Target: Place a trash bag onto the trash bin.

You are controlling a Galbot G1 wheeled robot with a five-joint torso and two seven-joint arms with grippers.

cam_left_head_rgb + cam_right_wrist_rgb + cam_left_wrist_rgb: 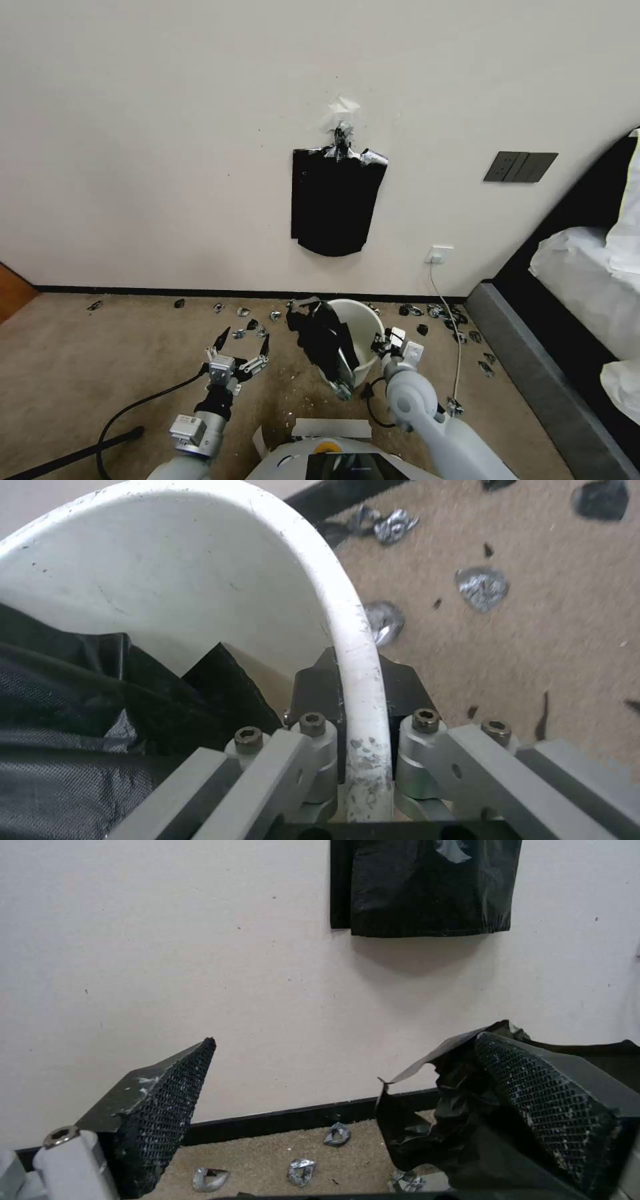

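Our right gripper (357,700) clamps the trash bin (363,327) rim
Trash bag (323,343) drapes over it — our left gripper (241,347) hangs wide open beside

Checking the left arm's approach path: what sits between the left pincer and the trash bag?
Nothing in head view: just bare carpet between the open left pincer and the trash bag draped over the trash bin, whose rim the right pincer clamps.

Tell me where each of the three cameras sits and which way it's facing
Head: high, looking down at the wall and carpet; both arms, open left pincer.
Left wrist: looks between its fingers toward the wall.
Right wrist: looks along the right pincer, clamped on the round cream-white plastic bin.
All share the crinkled black plastic bag draped over the bin.
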